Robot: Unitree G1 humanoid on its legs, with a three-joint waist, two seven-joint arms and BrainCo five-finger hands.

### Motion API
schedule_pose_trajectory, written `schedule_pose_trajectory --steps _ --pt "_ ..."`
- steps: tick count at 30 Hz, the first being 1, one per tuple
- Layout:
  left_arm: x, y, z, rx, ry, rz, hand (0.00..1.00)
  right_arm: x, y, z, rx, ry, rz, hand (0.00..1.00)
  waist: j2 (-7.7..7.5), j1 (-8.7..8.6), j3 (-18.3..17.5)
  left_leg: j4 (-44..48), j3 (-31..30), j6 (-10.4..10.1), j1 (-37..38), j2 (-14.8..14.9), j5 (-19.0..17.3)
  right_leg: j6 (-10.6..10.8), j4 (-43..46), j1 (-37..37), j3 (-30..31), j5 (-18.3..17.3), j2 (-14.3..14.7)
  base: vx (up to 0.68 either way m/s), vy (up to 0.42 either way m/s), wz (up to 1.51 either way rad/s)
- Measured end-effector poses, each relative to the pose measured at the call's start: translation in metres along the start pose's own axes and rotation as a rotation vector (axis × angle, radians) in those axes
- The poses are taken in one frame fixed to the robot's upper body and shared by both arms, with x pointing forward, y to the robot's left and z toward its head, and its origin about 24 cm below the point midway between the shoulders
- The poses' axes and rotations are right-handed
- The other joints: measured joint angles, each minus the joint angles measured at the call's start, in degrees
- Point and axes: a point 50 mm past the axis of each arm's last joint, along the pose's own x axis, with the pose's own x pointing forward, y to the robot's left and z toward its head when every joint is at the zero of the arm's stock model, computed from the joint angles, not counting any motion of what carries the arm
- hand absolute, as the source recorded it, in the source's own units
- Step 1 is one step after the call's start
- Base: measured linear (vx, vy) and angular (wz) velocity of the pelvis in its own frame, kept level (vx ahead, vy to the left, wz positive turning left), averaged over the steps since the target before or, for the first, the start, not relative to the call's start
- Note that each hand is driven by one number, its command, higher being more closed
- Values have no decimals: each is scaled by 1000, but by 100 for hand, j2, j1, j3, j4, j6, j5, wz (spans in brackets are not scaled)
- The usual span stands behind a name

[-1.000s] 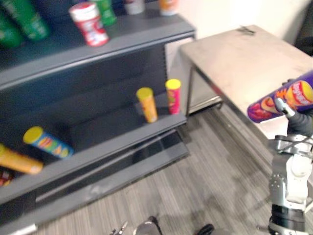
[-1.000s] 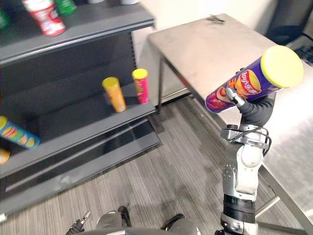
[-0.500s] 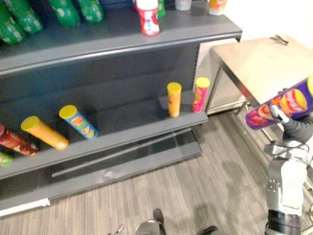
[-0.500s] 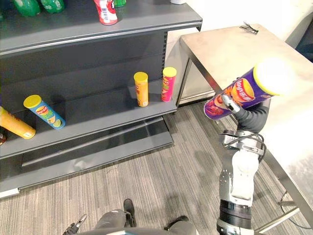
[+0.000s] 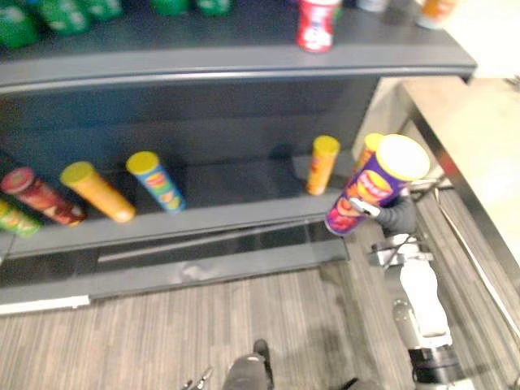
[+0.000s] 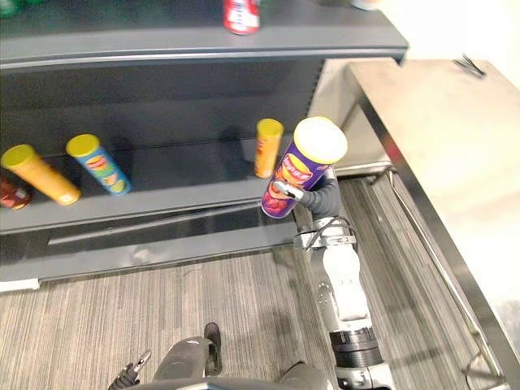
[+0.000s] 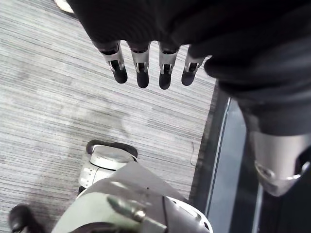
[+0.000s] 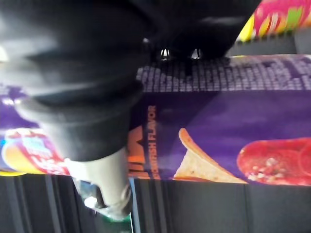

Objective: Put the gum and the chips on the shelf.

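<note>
chips (image 6: 302,166) moved to shelf (image 6: 162,208) edge, apparently | right hand (image 6: 315,196) grips them | left hand (image 7: 141,63) loose

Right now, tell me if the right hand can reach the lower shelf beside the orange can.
Probably yes: the right hand, holding the purple chips can, is close to the lower shelf front edge; nothing stands between.

Purple chips can (image 6: 299,172), pale yellow lid uppermost, tilted; in right hand (image 6: 322,199), near lower shelf (image 6: 175,205)

print | purple chips can (image 8: 218,111) | orange lettering along its side; round logo mid-body
</note>
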Motion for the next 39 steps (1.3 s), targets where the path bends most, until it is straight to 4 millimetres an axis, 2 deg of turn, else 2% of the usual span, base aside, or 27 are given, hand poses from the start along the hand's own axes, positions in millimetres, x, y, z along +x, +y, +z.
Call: schedule_pose_trajectory --steps 1,3,5,7,8,9,10,13,15,18,19,21,26,29,31,34,35,38,39 --pt "1 3 3 18 -12 3 0 0 4 -1 10 3 16 100 -47 -104 29 -61 -248 0 60 -96 58 75 -114 -98 475 -264 277 78 20 132" --pt "1 5 5 23 -22 10 0 -2 11 -4 44 8 32 100 -137 -121 39 -117 -480 5 199 -320 73 87 -517 -165 612 -304 389 118 -7 108" --pt "1 0 7 45 -29 -7 0 -3 16 -6 65 17 58 100 -122 -129 51 -108 -747 -18 246 -490 58 101 -847 -321 929 -294 560 160 -46 93" --pt "2 -3 9 56 -38 -20 0 -6 17 -6 88 21 66 100 -160 -130 57 -3 -1034 -86 214 -606 17 215 -1183 -388 1399 -219 760 97 -88 86" --pt "2 -2 9 73 -39 -23 0 -8 17 -5 92 20 65 100 -224 -130 90 115 -1177 -200 195 -696 -63 417 -1472 -293 1436 -7 746 76 -125 80" --pt "2 -1 9 73 -32 -21 0 -10 17 -4 98 17 63 100 -209 -135 108 263 -1255 -274 92 -692 -174 596 -1601 -155 1347 -99 737 86 -217 67" --pt "1 -5 3 61 -18 -28 0 -10 18 -2 110 9 66 100 -69 -118 108 344 -1286 -405 -35 -442 -298 538 -1829 -81 1158 -61 961 82 -251 39" --pt "0 -7 -2 56 5 -31 0 -16 15 -4 159 21 40 100 -75 -136 101 164 -1211 -537 -71 -117 -209 405 -2026 -5 920 -51 1176 84 -205 25" --pt "1 -8 0 53 -2 -32 0 -24 12 -9 180 47 11 100 -78 -232 96 -140 -1320 -625 -51 -24 -15 345 -2151 61 673 -86 1243 135 -200 44" --pt "2 -9 2 51 0 -31 0 -33 11 -13 179 77 -5 100 -64 -304 91 -518 -1265 -698 63 19 217 325 -2345 197 475 -73 1251 104 -78 35" --pt "3 -10 4 50 -6 -32 0 -37 10 -15 171 90 -13 100 -54 -367 86 -603 -1036 -700 85 42 298 325 -2433 316 350 -73 1225 111 -11 45" --pt "4 -11 6 56 -12 -34 0 -39 13 -17 159 104 -7 100 -52 -384 82 -678 -736 -674 134 47 389 327 -2503 411 264 -72 1186 65 41 32" --pt "4 -11 7 65 -18 -17 0 -43 39 -25 183 139 64 100 -47 -379 68 -953 -479 -693 260 5 554 354 -2767 490 243 41 1162 35 27 3" --pt "5 -13 11 75 -30 5 0 -43 57 -39 204 200 125 100 -43 -363 67 -1133 -450 -706 296 -5 658 342 -2876 476 259 135 1178 -25 4 -5" --pt "8 -18 24 73 -75 24 0 -36 62 -54 130 249 145 100 -15 -312 77 -1160 -483 -672 127 -27 734 341 -2908 355 245 213 1170 -103 18 7" --pt "11 -32 47 63 -159 9 0 -23 61 -62 68 266 118 100 48 -174 110 -1091 -556 -630 -143 -67 819 344 -2874 148 192 281 1138 -112 38 21" --pt "11 -45 61 68 -210 -19 0 -10 58 -65 25 259 96 100 149 -111 197 -976 -690 -604 -283 -114 838 347 -2751 88 77 276 1075 -131 48 37" --pt "9 -62 78 69 -287 -58 0 17 56 -58 -46 202 56 100 339 -56 386 -799 -893 -584 -510 -210 849 364 -2426 -48 -90 171 925 -134 52 48" --pt "8 -68 86 73 -321 -75 0 33 55 -50 -64 158 21 100 417 -63 532 -784 -990 -582 -587 -277 846 376 -2146 -171 -143 55 821 -164 49 52"
